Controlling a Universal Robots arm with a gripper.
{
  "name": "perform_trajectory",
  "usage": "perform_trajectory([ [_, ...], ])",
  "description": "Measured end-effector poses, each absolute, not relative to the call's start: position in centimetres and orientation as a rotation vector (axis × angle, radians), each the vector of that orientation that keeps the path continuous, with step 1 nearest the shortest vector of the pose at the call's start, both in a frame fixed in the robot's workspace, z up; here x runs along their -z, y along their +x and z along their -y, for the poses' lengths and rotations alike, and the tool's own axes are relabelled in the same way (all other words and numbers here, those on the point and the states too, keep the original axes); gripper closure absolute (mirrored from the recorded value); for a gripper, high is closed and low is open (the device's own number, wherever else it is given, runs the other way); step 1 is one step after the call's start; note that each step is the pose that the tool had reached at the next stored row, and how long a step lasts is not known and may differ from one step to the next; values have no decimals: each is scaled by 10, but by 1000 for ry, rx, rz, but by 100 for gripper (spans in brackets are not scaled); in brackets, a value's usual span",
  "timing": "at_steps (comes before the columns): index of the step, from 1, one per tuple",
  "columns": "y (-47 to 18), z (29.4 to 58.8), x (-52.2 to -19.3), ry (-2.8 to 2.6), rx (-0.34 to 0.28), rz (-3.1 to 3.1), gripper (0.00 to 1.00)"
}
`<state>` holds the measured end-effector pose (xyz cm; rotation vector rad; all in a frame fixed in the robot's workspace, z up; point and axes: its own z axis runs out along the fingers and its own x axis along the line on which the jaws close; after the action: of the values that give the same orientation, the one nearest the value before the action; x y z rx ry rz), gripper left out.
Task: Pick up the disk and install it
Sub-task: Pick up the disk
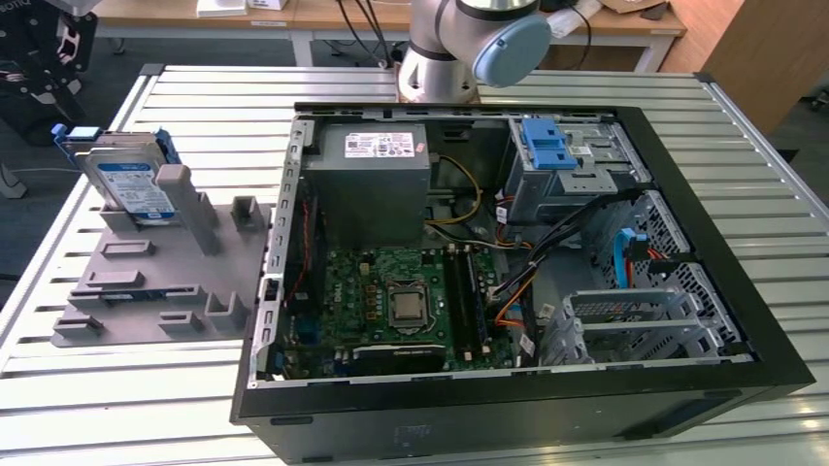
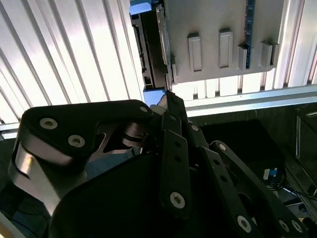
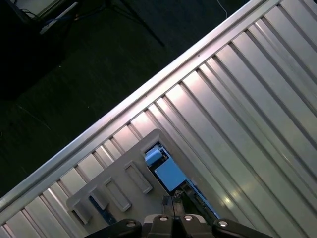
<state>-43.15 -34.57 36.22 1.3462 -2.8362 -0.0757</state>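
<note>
Approach is where I judge the work stands: the pick-up is not yet made. In the exterior view the disk [image 1: 130, 184] stands on edge in a grey holder [image 1: 155, 282] on the slatted table [image 1: 116, 388], to the exterior view's left of the open computer case [image 1: 518, 427]. The blue-handled drive cage [image 1: 550, 146] sits inside the case. In the second wrist view the gripper [image 2: 170, 101] hangs over the holder [image 2: 223, 39], its fingers drawn together with nothing between them, and the disk [image 2: 148, 64] shows edge-on beyond the tips. In the first wrist view the gripper [image 3: 173, 201] points at the blue carrier of the disk [image 3: 168, 173]. I cannot tell whether the tips touch it. To my eye, taking hold calls for fingers spread wide enough to straddle that thin upper edge, squared to it, so the disk lifts straight out of its slot.
</note>
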Motion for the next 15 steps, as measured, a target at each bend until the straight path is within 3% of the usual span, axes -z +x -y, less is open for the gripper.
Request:
perform_trajectory([
  [15,-431,346,-362,1555,75,2724,89],
])
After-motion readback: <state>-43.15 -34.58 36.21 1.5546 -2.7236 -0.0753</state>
